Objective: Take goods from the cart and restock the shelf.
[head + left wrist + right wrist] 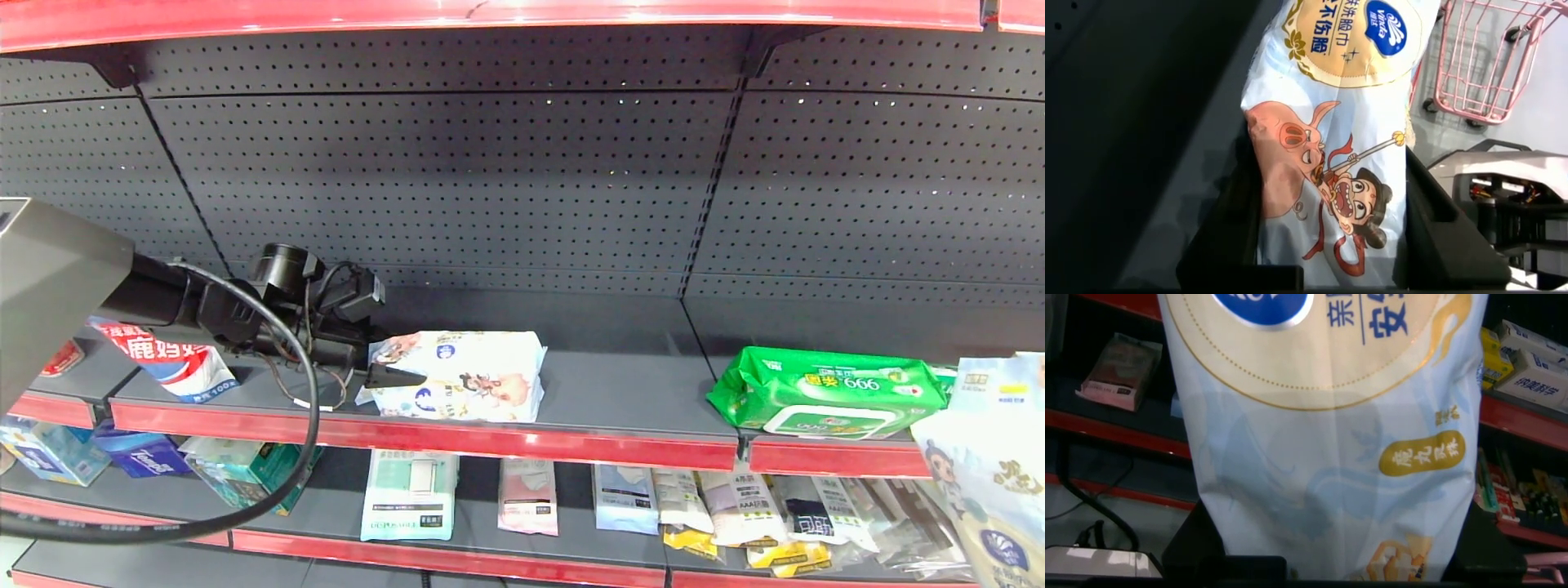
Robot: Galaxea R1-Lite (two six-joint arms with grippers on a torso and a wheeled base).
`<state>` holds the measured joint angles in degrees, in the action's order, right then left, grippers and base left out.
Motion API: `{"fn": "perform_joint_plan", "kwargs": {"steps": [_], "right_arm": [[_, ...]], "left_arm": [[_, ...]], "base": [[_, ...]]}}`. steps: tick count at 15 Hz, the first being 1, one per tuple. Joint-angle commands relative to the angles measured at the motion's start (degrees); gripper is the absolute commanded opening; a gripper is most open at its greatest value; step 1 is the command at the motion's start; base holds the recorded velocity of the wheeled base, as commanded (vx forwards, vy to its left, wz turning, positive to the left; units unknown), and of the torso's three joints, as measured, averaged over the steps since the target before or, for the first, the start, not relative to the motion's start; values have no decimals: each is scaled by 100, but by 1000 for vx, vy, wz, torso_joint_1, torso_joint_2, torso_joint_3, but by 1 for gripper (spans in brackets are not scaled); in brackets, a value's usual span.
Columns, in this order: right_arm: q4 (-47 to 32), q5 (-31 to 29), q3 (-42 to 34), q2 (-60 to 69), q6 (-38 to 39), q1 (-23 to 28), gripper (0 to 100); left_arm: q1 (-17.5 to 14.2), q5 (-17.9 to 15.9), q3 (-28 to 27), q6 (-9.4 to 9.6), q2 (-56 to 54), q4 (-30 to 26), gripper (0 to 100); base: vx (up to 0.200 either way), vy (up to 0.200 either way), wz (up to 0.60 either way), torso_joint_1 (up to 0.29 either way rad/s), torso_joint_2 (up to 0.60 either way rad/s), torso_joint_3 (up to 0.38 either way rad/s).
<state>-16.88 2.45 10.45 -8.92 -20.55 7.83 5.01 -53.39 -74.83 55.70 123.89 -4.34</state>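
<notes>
A white pack with cartoon figures (469,376) lies on the middle shelf board (620,392). My left gripper (392,376) is at its left end, shut on it. In the left wrist view the pack (1331,98) sits between the two dark fingers (1229,229) of the left gripper (1331,163). A second white pack (992,482) hangs at the far right in front of the shelf. The right wrist view shows this pack (1323,441) clamped in my right gripper (1339,527).
A green wipes pack (824,392) lies on the same shelf to the right, and a red and white bag (175,359) to the left. The lower shelf holds several flat packs (408,490). A pink cart (1486,57) stands on the floor beyond the pack in the left wrist view.
</notes>
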Motion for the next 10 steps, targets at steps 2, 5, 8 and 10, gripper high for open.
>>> {"fn": "perform_joint_plan", "kwargs": {"steps": [2,5,8,10], "right_arm": [[1,1,1,-22,-1,0,0],[1,1,1,-22,-1,0,0],[1,1,1,-57,-1,0,0],[1,1,1,-66,-1,0,0]], "left_arm": [[9,5,21,-6,38,47,0],[18,-13,47,-42,-49,21,100],[9,-136,29,-200,-278,12,100],[18,-145,12,-455,-401,38,100]], "base": [[0,0,0,0,0,0],[0,0,0,0,0,0],[0,0,0,0,0,0],[0,0,0,0,0,0]]}}
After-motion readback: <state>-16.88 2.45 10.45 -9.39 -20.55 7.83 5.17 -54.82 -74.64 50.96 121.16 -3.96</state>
